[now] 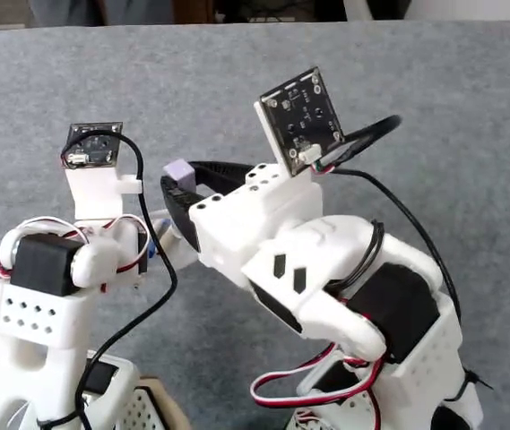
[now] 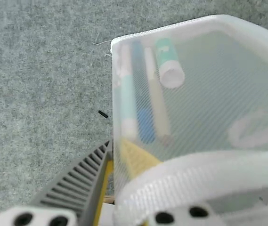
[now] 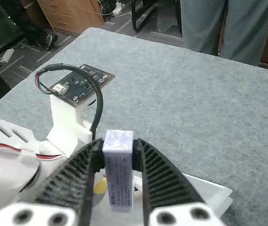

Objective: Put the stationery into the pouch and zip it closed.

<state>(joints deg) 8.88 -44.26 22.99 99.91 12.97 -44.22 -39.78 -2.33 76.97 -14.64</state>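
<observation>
Progress stood partway. Inside the translucent pouch (image 2: pixel 209 94), pens (image 2: pixel 145 99) and a capped glue stick (image 2: pixel 167 63) already lay together, just ahead of the left gripper (image 2: pixel 108 153). Its jaws appeared to pinch the pouch's near edge, though one of them sat hidden behind the mesh. The right gripper (image 3: pixel 118 143) had its jaws clamped on a pale block (image 3: pixel 118 176), likely an eraser. The block stood upright between them, above what looked like the pouch's white rim, with the grey desk (image 3: pixel 195 94) beyond. By my reading, that block had yet to go in and the zip was not yet drawn. How wide the opening gaped could not be told.
</observation>
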